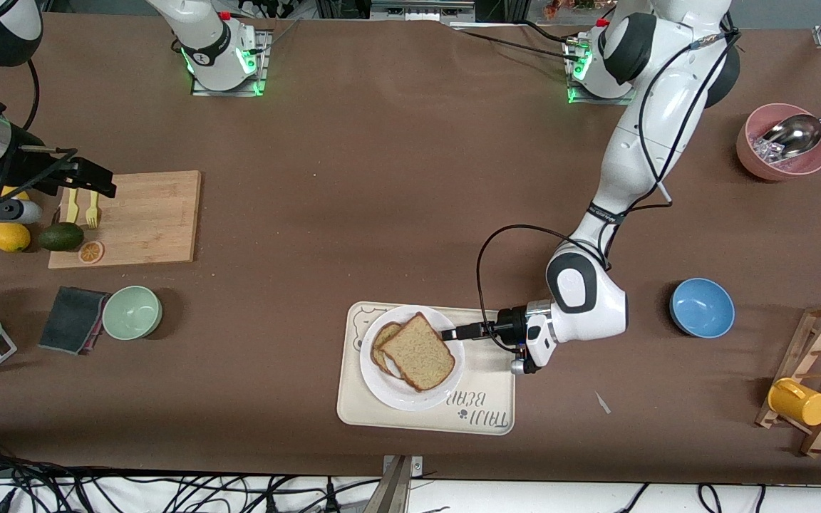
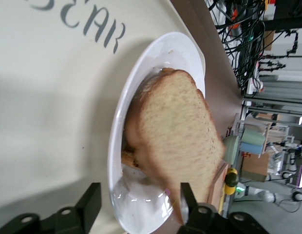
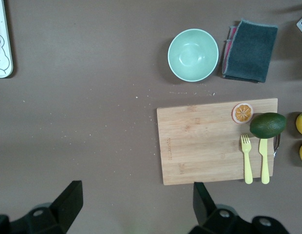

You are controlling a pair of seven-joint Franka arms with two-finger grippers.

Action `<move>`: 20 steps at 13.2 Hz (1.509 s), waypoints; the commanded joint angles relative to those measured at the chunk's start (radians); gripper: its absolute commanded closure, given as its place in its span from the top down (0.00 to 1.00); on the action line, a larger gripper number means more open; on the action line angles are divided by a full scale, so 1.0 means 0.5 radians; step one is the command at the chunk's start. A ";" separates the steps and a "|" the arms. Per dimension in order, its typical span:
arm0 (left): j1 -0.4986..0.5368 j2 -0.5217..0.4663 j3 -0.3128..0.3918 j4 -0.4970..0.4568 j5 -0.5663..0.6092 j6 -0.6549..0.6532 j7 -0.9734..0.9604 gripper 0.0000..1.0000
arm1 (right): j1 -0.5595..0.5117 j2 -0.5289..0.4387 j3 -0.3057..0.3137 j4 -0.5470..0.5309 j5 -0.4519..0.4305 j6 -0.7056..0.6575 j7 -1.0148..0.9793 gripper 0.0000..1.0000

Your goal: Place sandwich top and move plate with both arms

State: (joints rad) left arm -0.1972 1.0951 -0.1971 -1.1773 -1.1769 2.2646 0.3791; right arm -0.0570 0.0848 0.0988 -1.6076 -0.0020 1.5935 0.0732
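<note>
Sandwich top (image 1: 418, 351) on plate (image 1: 387, 394)

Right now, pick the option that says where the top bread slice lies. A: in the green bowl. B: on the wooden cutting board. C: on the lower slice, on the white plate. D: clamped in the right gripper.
C: the top bread slice rests on the lower slice on the white plate, with the left gripper open at the plate's rim.

Cream bear tray (image 1: 485, 399), wooden cutting board (image 1: 147, 214), green bowl (image 1: 132, 312), blue bowl (image 1: 701, 307), avocado (image 1: 61, 236), lemon (image 1: 9, 236)
</note>
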 commanded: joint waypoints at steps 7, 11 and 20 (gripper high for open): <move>0.023 -0.242 0.026 -0.008 0.886 -0.059 -0.448 1.00 | -0.006 -0.010 0.005 0.006 -0.017 -0.021 -0.015 1.00; 0.060 -0.352 0.050 0.001 1.242 -0.233 -0.522 1.00 | -0.006 -0.013 0.005 0.006 -0.017 -0.021 -0.015 1.00; 0.100 -0.839 0.136 -0.014 2.156 -0.923 -0.549 1.00 | -0.006 -0.013 0.005 0.006 -0.017 -0.021 -0.015 1.00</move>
State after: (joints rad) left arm -0.1402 0.7726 -0.1387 -1.1569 -0.1900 1.8872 0.1255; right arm -0.0570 0.0847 0.0988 -1.6079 -0.0021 1.5924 0.0732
